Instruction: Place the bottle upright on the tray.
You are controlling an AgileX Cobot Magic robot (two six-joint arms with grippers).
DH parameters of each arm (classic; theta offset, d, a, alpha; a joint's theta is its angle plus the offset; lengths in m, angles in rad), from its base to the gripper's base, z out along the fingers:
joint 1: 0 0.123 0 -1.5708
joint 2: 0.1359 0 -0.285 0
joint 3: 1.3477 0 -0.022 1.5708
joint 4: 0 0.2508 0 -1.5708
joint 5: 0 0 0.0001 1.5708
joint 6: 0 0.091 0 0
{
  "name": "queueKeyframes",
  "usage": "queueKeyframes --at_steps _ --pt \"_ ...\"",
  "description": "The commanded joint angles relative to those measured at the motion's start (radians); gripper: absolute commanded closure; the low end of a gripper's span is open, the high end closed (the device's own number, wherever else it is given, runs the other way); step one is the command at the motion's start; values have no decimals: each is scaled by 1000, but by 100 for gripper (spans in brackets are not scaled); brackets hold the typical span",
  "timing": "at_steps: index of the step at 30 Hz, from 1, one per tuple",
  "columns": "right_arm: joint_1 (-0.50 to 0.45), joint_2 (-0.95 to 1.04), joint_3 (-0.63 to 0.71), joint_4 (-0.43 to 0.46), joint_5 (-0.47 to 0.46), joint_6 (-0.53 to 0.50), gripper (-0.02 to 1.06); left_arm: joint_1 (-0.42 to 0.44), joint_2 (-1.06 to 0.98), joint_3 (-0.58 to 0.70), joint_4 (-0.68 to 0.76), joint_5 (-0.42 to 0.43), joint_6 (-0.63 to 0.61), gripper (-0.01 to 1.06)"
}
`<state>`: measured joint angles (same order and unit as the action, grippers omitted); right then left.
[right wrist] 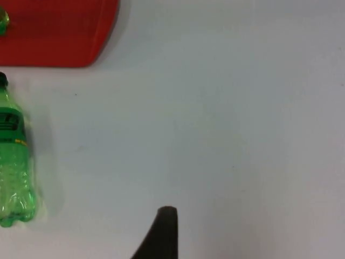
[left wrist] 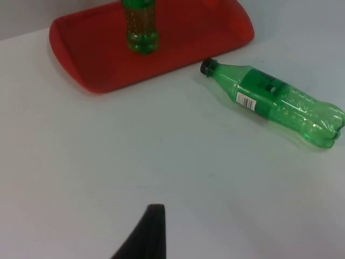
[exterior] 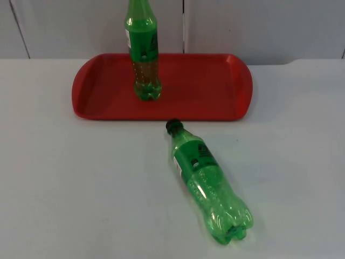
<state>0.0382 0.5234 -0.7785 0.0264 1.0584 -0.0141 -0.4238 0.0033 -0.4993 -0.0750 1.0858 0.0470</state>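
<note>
A green plastic bottle (exterior: pixel 207 181) with a black cap lies on its side on the white table, cap toward the red tray (exterior: pixel 205 81), base toward the front edge. A second green bottle (exterior: pixel 143 54) stands upright on the tray's left half. In the left wrist view the lying bottle (left wrist: pixel 275 102) rests just off the tray (left wrist: pixel 91 54), where the upright bottle (left wrist: pixel 140 27) stands. My left gripper (left wrist: pixel 153 216) hangs over bare table, well back from both. My right gripper (right wrist: pixel 167 218) is over bare table too, with the lying bottle (right wrist: pixel 12 156) and tray (right wrist: pixel 54 32) off to one side.
The tray sits at the back of the table against the grey partition wall (exterior: pixel 259 27). Open white table top (exterior: pixel 81 189) spreads around the lying bottle except at its cap end, where the tray is close.
</note>
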Motion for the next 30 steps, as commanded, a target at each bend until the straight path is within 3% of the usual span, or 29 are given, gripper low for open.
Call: queueKeyframes --at_steps 1,13,23,30 --pt "-5 97 -33 2 -17 -21 21 -6 -3 5 5 -12 0 0" --pt "-5 387 -120 15 -32 -22 21 -6 -3 5 7 -12 0 0" --pt "-5 656 -168 113 -34 -60 21 -6 -3 5 7 -12 0 0" --pt "27 777 -207 114 -43 -65 21 -6 -3 5 7 -12 0 0"
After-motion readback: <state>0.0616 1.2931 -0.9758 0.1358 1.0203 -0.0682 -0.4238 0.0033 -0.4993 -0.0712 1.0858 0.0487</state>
